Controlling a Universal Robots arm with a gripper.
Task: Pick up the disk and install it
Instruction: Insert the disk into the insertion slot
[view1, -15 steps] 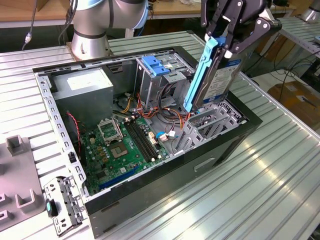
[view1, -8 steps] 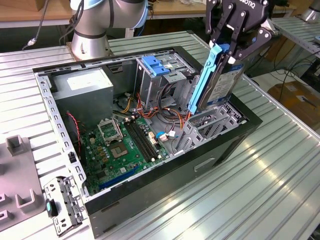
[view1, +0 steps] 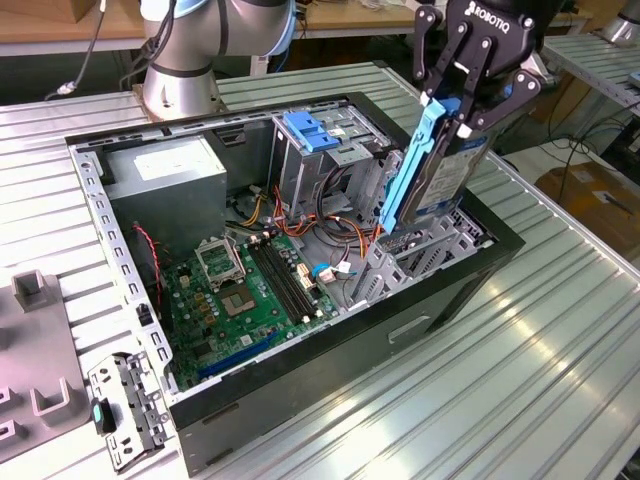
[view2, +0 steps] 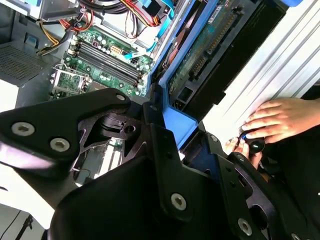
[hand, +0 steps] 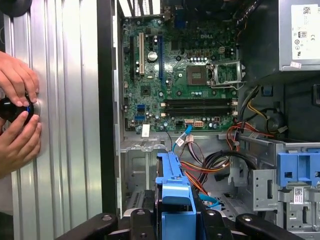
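Note:
The disk (view1: 452, 172) hangs on edge, tilted, over the metal drive bay (view1: 415, 250) at the exterior view's right end of the open computer case (view1: 330, 375). A blue carrier rail (view1: 412, 170) runs down its side. My gripper (view1: 465, 105) is around the disk's upper end. In the second wrist view the disk (view2: 200, 55) shows its green circuit board, with its blue carrier end between the black fingers (view2: 160, 145). In the first wrist view the disk's blue carrier (hand: 172, 192) points down into the case from my gripper (hand: 172, 222).
Inside the case lie a green motherboard (view1: 240, 290), a grey power supply (view1: 165, 175), loose cables and a tall cage with a blue latch (view1: 315, 130). A person's hands (hand: 17, 115) work a dark knob on the ribbed table beside the case. Grey fixtures (view1: 35, 400) stand at the exterior view's left.

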